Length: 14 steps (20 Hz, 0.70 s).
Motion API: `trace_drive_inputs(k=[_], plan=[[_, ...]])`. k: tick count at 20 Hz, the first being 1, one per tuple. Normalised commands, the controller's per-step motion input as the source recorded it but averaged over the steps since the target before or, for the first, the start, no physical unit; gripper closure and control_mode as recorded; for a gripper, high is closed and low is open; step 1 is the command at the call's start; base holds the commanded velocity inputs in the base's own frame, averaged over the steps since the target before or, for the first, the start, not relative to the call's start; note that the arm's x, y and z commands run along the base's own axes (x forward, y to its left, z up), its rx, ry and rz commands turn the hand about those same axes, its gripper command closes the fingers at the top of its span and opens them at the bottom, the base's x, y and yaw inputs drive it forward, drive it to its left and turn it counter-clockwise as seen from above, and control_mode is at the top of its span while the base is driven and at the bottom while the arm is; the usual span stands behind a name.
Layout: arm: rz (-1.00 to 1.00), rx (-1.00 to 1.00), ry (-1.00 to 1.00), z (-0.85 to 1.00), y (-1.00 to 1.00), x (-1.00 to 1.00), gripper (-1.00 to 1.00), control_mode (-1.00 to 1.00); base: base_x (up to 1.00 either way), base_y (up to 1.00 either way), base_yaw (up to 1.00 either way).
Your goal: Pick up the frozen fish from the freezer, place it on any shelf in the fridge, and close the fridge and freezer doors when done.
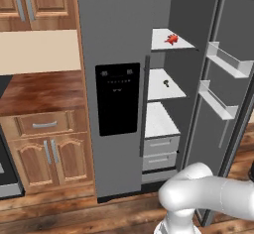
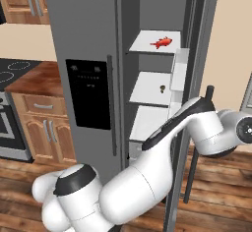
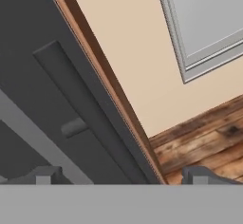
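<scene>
Two tall grey doors (image 1: 111, 25) on the side-by-side unit: one shut, carrying the black dispenser panel (image 1: 117, 99); the other, right of the dispenser panel, swung wide, with two white bins (image 1: 228, 62) on its inner face. One frozen fish (image 1: 171, 39), bright red-orange, lying on the top shelf (image 1: 158, 43) of the open fridge (image 1: 186, 15), up and to the right of the dispenser panel. Three white shelf levels in all, counted from the left base view. One tiny dark item (image 1: 166, 83) on the middle level, right of the dispenser panel at about its upper half. Two white drawers (image 1: 160, 144) stacked below, right of and lower than the dispenser panel.

Right base view: same fish (image 2: 161, 43), same dark item (image 2: 162, 88), same panel (image 2: 89, 94), plus the white arm (image 2: 162, 162) reaching up past the open door's edge to its outer side, far right of the dispenser panel. Left base view: both bins in full, and both drawers, hidden behind the arm from the right.

Hand view: one gripper (image 3: 123, 175), fingertips (image 3: 45, 174) spread wide apart with nothing between them. Also the door's dark outer face with one long handle (image 3: 80, 99), a beige wall and a wooden floor (image 3: 204, 137) beyond.
</scene>
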Motion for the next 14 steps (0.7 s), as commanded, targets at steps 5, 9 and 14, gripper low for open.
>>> trace_drive_inputs(k=[5, 9, 14], plan=[[0.06, 0.00, 0.00, -0.02, 0.12, 0.38, -1.00, -1.00, 0.00, 0.00, 0.00], [0.09, 0.00, 0.00, 0.00, 0.33, 0.41, -1.00, -1.00, 0.00, 0.00, 0.00], [0.11, 0.01, -0.01, 0.00, 0.31, 0.49, -1.00, -1.00, 0.00, 0.00, 0.00]])
